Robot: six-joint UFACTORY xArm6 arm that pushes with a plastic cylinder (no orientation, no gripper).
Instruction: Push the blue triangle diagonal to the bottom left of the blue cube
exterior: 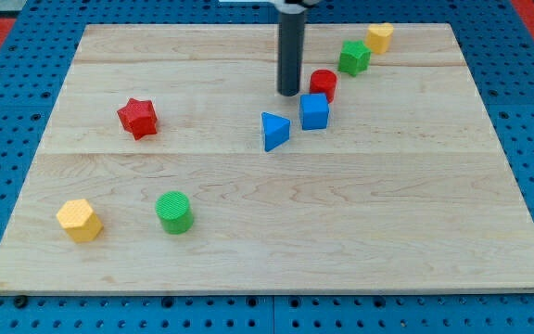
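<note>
The blue triangle (273, 131) lies near the board's middle. The blue cube (314, 111) stands just to its upper right, a small gap between them. My tip (289, 93) rests on the board above the triangle and to the left of the cube, touching neither. A red cylinder (323, 84) stands right behind the cube, to the right of my tip.
A green block (354, 57) and a yellow block (379, 38) stand at the upper right. A red star (138, 118) is at the left. A yellow hexagon (79, 220) and a green cylinder (173, 211) sit at the lower left of the wooden board (341, 223).
</note>
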